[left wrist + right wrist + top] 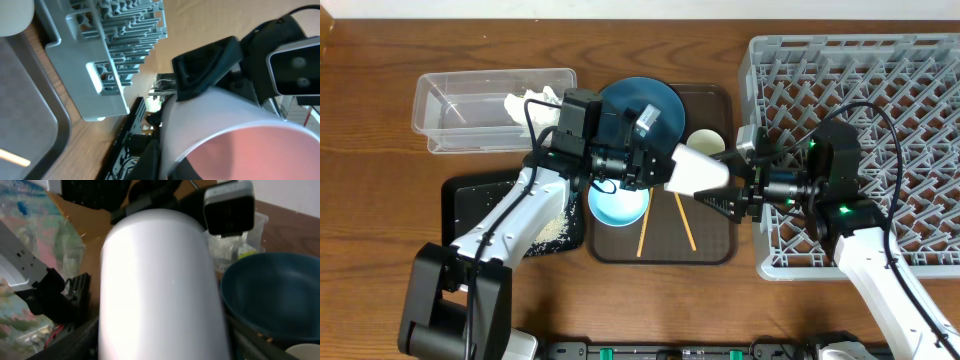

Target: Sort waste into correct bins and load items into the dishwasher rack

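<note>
The following are counted: one dishwasher rack (900, 90); one clear tub (460, 110); one black tray (470, 200); one brown serving tray (715, 240); one dark-blue plate (620, 100); one light-blue bowl (617, 208); two white cups (698, 170); two wooden chopsticks (644, 225); one crumpled napkin (525, 103); one heap of rice (555, 228); two robot arms (510, 225).

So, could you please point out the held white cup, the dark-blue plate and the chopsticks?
held white cup (697, 171): overhead view, middle of its side wall.
dark-blue plate (624, 98): overhead view, bare upper-left face.
chopsticks (645, 228): overhead view, middle of the left stick.
</note>
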Robot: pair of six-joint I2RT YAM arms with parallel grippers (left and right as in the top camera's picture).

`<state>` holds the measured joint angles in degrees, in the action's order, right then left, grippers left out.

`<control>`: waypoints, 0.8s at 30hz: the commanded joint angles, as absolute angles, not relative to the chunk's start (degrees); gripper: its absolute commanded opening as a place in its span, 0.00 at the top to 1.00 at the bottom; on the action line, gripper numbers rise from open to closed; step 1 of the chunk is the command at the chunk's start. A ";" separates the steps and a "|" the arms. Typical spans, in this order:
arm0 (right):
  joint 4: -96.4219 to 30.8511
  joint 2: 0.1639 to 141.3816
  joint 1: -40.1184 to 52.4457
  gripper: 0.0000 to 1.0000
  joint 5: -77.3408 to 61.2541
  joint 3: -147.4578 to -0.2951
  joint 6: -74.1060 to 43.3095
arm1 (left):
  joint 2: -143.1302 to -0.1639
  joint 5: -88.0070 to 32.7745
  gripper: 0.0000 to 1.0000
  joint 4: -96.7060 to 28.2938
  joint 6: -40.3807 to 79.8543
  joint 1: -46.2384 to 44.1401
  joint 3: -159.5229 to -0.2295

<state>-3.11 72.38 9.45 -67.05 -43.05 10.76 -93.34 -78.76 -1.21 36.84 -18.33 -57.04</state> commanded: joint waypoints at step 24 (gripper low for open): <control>-2.42 72.66 10.20 0.48 -65.82 -43.94 10.76 | -93.69 -79.48 0.77 -0.95 35.66 -18.31 -57.87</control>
